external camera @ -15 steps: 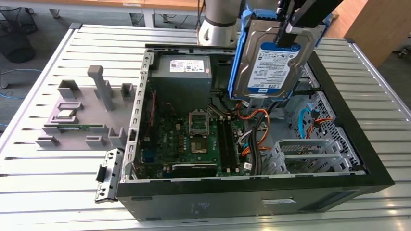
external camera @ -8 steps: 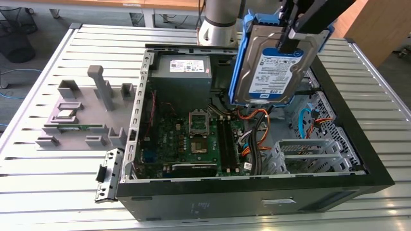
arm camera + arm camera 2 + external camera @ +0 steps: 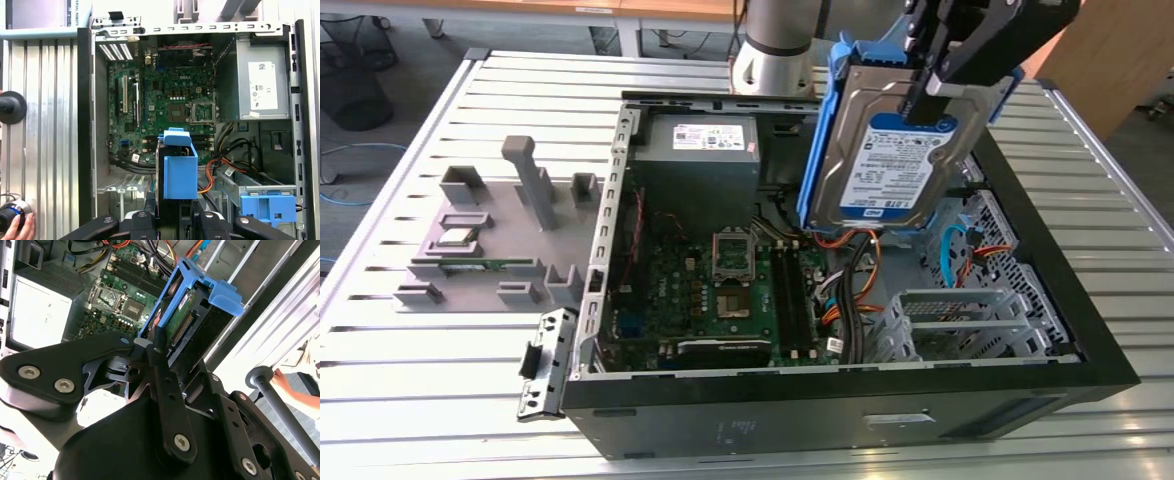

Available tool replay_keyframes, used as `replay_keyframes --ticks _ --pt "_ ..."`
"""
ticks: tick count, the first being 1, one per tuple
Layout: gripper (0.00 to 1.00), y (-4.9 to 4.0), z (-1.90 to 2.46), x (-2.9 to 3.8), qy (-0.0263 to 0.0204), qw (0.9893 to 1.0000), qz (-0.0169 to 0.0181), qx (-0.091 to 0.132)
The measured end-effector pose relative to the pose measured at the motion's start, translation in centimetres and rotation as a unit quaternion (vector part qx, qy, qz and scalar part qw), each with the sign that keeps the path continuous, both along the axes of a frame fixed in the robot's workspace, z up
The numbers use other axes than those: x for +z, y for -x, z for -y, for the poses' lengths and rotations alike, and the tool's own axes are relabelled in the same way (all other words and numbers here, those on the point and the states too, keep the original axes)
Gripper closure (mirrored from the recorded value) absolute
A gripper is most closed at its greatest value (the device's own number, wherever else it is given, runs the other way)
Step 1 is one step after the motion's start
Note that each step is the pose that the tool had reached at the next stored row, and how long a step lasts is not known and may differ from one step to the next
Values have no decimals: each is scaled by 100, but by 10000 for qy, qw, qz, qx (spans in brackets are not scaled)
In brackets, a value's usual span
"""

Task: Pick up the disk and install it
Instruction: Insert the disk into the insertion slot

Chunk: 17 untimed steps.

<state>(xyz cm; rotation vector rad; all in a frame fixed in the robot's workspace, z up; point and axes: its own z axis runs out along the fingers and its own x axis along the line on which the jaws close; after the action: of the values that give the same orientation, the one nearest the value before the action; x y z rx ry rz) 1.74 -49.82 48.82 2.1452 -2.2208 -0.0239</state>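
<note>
The black two-fingered gripper (image 3: 929, 100) is clenched on the upper edge of the flat silver hard disk (image 3: 891, 160), white-and-blue labelled and framed by blue plastic rails. The disk hangs upright beneath it. It looks stiff, dense and shock-sensitive, its metal faces probably slick, so pinching across the faces suits it. Below lies the open black computer case (image 3: 854, 405), its green motherboard (image 3: 720, 290) exposed.

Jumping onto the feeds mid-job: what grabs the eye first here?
The flat silver hard drive in blue plastic rails, clamped by the black gripper, hangs tilted above the open black computer case. Inside lies the green motherboard, beside a grey box with a white sticker.
</note>
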Motion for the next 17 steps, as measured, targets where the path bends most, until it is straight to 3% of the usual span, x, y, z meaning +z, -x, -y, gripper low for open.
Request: replay_keyframes --ticks 10,17 --pt "65 -1 156 -5 8 10000 0 0" --pt "65 -57 194 -11 15 10000 0 -3"
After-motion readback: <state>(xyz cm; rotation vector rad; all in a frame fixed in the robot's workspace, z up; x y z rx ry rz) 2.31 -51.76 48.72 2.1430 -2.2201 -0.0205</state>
